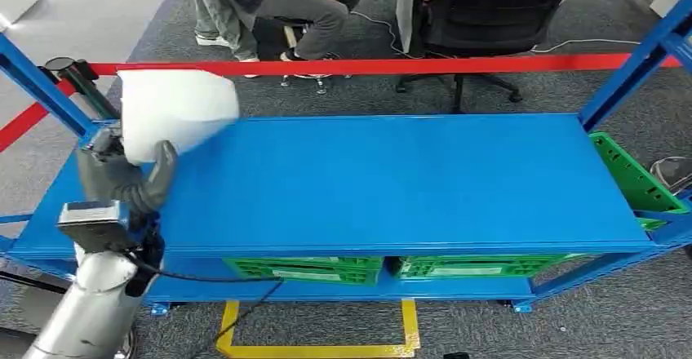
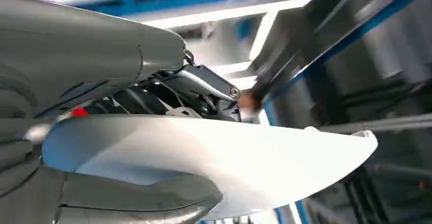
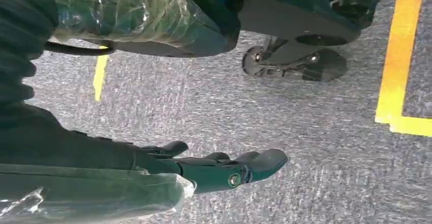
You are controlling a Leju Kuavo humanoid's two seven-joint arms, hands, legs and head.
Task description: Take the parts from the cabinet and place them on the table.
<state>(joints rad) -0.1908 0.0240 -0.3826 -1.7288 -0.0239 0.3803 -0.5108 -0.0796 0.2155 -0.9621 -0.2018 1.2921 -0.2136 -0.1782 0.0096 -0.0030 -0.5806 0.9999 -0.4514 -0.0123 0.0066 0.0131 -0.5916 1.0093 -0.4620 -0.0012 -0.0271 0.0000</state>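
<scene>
Centrally, a long blue table (image 1: 392, 179) spans the scene, its flat top the likely landing place for parts. Green crates (image 1: 306, 269) sit on the shelf under the table, another green crate (image 1: 632, 179) at its right end; their contents cannot be made out. At the table's left end, the left hand (image 1: 122, 175) grips a white curved part (image 1: 175, 110), thumb below and fingers above, raised just over the top, probably for setting down. Away from the table, the right hand (image 3: 219, 168) hangs over grey carpet, fingers extended, holding nothing.
</scene>
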